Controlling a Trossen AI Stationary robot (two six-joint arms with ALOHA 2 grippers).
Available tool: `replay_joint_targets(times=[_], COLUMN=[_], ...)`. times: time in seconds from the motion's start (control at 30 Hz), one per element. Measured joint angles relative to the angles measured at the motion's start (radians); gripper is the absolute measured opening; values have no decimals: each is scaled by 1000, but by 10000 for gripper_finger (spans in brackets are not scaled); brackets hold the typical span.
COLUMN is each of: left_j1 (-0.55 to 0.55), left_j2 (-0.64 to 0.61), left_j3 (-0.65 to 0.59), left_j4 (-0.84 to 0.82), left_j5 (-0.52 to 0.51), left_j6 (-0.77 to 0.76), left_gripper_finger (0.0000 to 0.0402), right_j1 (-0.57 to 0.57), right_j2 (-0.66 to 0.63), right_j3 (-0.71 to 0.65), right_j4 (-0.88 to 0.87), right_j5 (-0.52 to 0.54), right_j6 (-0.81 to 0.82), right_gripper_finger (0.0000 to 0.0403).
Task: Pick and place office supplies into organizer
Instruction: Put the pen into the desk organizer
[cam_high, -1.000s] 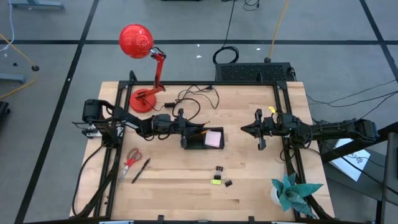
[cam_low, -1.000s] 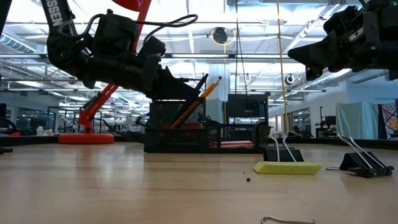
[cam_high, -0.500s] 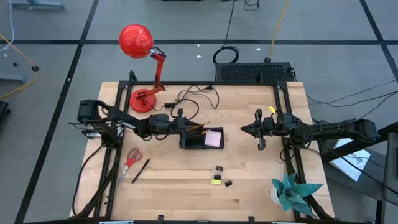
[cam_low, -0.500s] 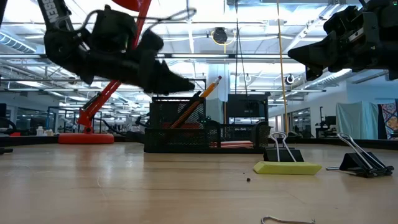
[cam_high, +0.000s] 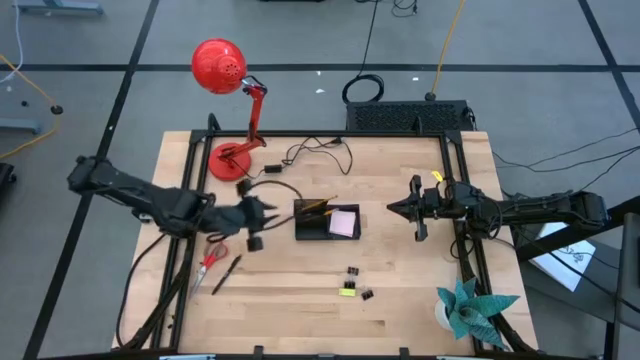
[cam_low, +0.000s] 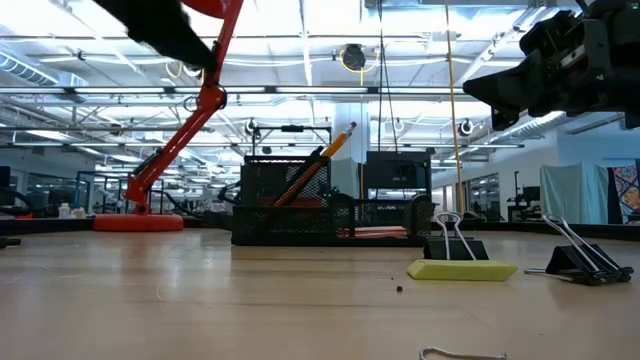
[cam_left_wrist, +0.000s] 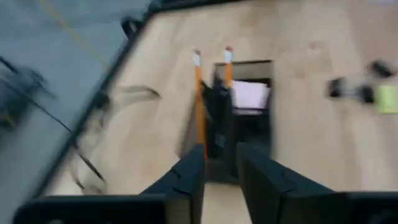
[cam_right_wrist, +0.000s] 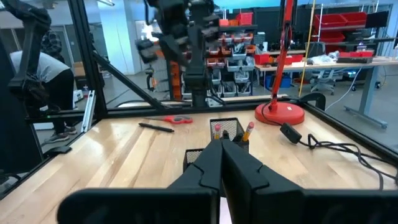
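The black organizer (cam_high: 325, 221) stands mid-table, with two orange pencils (cam_left_wrist: 199, 93) leaning in its taller upright compartment and a pink sticky-note pad (cam_high: 344, 222) in its low section. My left gripper (cam_high: 270, 210) hovers to the left of the organizer, raised; its fingers (cam_left_wrist: 186, 177) are open with nothing between them. Red-handled scissors (cam_high: 212, 255) and a black pen (cam_high: 227, 272) lie on the table near the left front. Binder clips (cam_high: 353, 272) and a yellow-green piece (cam_high: 347, 290) lie nearer the front. My right gripper (cam_high: 400, 208) waits shut to the right of the organizer.
A red desk lamp (cam_high: 232, 160) and loose cables (cam_high: 315, 152) take up the far left of the table. A teal paper plant (cam_high: 470, 305) stands at the near right corner. A black box (cam_high: 408, 115) sits behind the far edge. Bare wood lies between the scissors and the clips.
My left gripper has drawn away from the organizer's upright compartment, rising and swinging back toward the table's left edge. In the low view it has climbed out of the middle of the picture. The pencils stay leaning in the compartment.
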Motion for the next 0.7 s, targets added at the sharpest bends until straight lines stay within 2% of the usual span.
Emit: replay_joint_targets(times=[0.07,0.17,0.33,0.47,0.7], left_j1=[-54,-121,-239,-291,-343], left_j2=[2,28,104,192,307], left_j3=[30,32,4,-12,-14], left_j4=[-116,-203,-309,-373,-390], left_j5=[27,154,202,307,385], left_j6=[-149,-295,-533,-752,-958], left_gripper_finger=[71,39,13,42,149], right_j1=[0,0,0,0,0], right_j2=[1,1,1,3,6], right_j3=[0,0,0,0,0], right_j4=[0,0,-14,-17,-16], right_j5=[0,0,0,0,0], right_j6=[8,24,26,26,23], right_gripper_finger=[4,4,4,4,4])
